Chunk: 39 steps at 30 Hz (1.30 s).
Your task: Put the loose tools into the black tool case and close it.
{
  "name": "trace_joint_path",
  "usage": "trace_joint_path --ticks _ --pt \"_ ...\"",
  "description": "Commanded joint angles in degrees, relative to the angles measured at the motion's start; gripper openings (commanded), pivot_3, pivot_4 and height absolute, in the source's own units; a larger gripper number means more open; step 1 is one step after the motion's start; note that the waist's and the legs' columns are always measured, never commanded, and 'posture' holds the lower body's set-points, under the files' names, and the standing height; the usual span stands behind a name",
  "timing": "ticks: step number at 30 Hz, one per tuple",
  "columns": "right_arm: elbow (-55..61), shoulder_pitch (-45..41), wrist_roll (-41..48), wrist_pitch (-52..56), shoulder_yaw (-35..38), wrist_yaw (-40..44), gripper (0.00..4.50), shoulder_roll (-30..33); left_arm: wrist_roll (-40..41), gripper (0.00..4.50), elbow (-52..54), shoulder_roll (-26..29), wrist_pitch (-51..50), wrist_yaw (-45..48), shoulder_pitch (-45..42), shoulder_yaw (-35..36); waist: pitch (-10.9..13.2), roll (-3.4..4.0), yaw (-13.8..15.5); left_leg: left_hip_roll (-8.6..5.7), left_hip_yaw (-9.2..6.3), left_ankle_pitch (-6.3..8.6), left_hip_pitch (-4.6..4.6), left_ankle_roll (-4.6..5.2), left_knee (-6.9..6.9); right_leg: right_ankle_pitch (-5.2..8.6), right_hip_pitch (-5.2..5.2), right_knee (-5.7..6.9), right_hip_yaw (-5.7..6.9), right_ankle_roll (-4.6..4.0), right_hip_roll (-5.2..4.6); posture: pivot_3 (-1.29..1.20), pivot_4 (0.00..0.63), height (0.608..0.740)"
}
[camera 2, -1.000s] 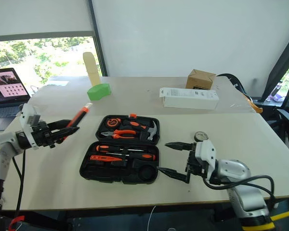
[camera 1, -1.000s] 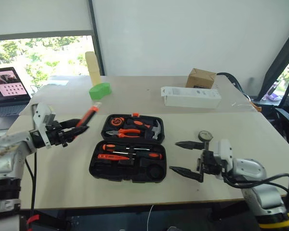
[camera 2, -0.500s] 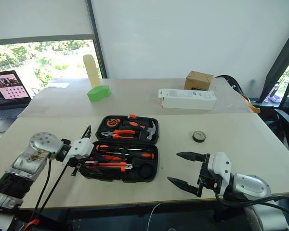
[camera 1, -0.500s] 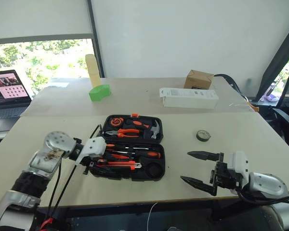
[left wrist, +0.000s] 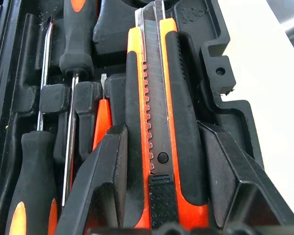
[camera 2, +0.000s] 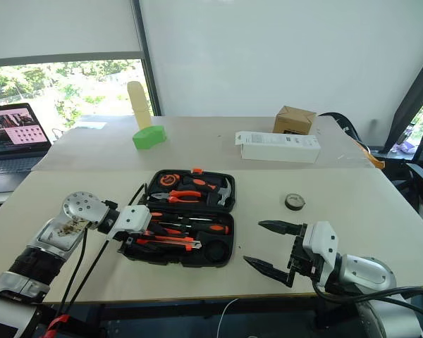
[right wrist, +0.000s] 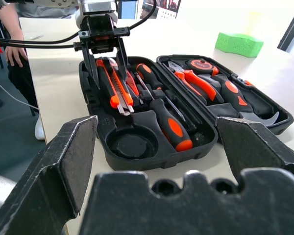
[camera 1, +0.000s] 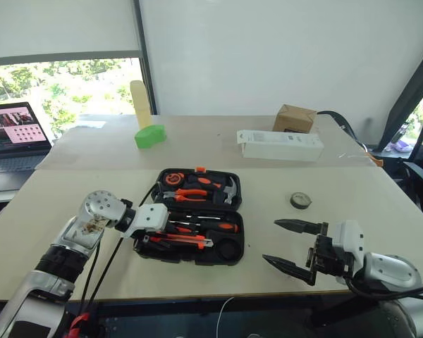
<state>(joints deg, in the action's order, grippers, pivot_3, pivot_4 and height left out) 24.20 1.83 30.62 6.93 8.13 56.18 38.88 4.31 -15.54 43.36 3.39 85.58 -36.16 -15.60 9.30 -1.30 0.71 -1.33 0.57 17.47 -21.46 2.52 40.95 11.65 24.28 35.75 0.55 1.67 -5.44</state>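
Gripping the utility knife over the black tool case, left tool; right tool gapes wide, holding nothing.

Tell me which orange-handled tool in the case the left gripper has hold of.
The utility knife, lying along the case's front edge. The left gripper's fingers sit on either side of it; the two screwdrivers and the pliers lie free behind it.

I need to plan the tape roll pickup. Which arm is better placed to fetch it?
Right, probably. The tape roll lies on the table on the robot's right, just beyond the right gripper, whose jaws stand open and empty. The left gripper is at the tool case, jaws around the utility knife.
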Motion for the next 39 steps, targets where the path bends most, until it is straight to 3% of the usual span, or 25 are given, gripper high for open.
trace_joint_path --ticks 1,5,7,12,27,28,30,36,39 --pt "0.9 -1.0 1.0 -0.1 0.9 -0.1 4.50 0.0 -1.4 1.66 1.5 0.7 -1.2 0.9 0.8 -1.7 0.0 0.00 0.0 0.00 0.00 0.00 0.01 0.00 0.00 0.00 0.00 0.00 0.00 0.00 0.00 0.00 0.150 0.740" --pt "0.3 -1.6 0.8 -0.2 0.7 0.0 4.50 -0.1 -1.4 1.66 3.6 1.7 -3.8 1.4 1.8 -1.9 0.0 0.00 -0.1 0.00 0.00 0.01 0.01 0.02 -0.01 0.01 0.00 0.02 -0.01 0.00 0.00 0.00 0.150 0.740" --pt "-0.1 -2.0 0.6 -0.5 0.6 0.1 4.50 -0.2 -1.9 2.67 4.0 1.7 -2.7 0.5 2.0 -1.7 0.0 0.00 -0.1 0.01 0.00 0.01 0.02 0.02 -0.01 0.01 0.00 0.01 -0.02 0.00 0.01 0.00 0.150 0.740" --pt "-0.8 -2.5 0.4 -0.8 0.3 0.2 4.50 -0.4 -0.5 4.38 3.7 0.8 -2.7 -0.4 1.0 -0.5 0.0 0.00 -0.2 0.04 0.00 0.02 0.04 0.04 -0.04 0.02 0.01 0.02 -0.03 -0.01 0.05 0.00 0.150 0.740" --pt "-3.0 -3.4 -0.2 -1.9 -0.1 0.9 4.50 -1.3 12.6 4.38 6.0 3.3 -8.4 6.8 -4.8 6.0 0.0 -0.01 -0.2 0.03 -0.03 0.08 -0.16 0.13 0.01 0.02 0.05 0.04 0.03 0.04 0.06 0.00 0.150 0.740" --pt "-3.2 -3.5 -0.3 -1.9 -0.2 0.9 4.50 -1.4 12.2 3.86 5.7 3.1 -7.8 6.7 -4.6 6.0 0.0 -0.01 -0.2 0.03 -0.03 0.08 -0.13 0.13 0.00 0.02 0.05 0.05 0.02 0.04 0.06 0.00 0.150 0.740" --pt "-3.3 -3.5 -0.5 -2.1 -0.5 0.8 4.50 -1.8 12.0 3.36 6.3 2.5 -7.4 6.7 -3.5 5.6 0.0 -0.01 -0.2 0.04 -0.03 0.08 -0.13 0.13 0.00 0.02 0.05 0.04 0.03 0.04 0.08 0.00 0.150 0.740" --pt "-3.4 -3.9 -0.9 -1.9 -1.0 0.8 4.50 -2.6 10.0 0.95 8.2 0.3 -7.2 3.5 0.3 4.2 0.0 -0.01 -0.1 0.04 -0.02 0.08 -0.16 0.13 0.01 0.02 0.05 0.05 0.01 0.04 0.07 0.00 0.150 0.740" --pt "-3.4 -4.0 -1.0 -1.8 -1.1 0.8 4.50 -2.8 9.0 0.06 9.2 -0.9 -7.7 1.3 2.2 3.4 0.0 -0.01 -0.1 0.04 -0.03 0.08 -0.15 0.13 0.01 0.02 0.05 0.05 0.01 0.04 0.07 0.00 0.150 0.740"
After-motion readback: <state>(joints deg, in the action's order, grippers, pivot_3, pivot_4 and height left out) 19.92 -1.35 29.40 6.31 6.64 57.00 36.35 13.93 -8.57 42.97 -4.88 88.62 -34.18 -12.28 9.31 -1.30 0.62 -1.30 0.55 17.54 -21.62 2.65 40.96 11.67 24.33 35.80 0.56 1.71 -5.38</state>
